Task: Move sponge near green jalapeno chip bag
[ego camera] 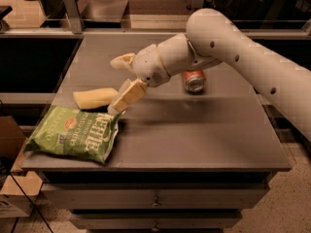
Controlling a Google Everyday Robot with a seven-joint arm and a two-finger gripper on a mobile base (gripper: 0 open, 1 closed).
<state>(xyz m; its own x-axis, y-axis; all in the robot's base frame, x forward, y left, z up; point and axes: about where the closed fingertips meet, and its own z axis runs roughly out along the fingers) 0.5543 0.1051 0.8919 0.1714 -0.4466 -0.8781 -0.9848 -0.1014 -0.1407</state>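
The pale-yellow sponge (94,98) lies flat on the grey table (194,135) at the left, just behind the top edge of the green jalapeno chip bag (73,135). The bag lies flat at the table's front left corner, its white lettering facing up. My gripper (114,87) is open, right beside the sponge's right end. One cream finger (127,95) points down at the bag's top right corner; the other finger (121,61) is raised behind it. The sponge is free of the gripper.
A red soda can (195,80) lies on its side at mid-table, right behind my forearm (233,47). The table's left edge runs close by the bag and sponge. A cardboard box (9,178) stands on the floor to the left.
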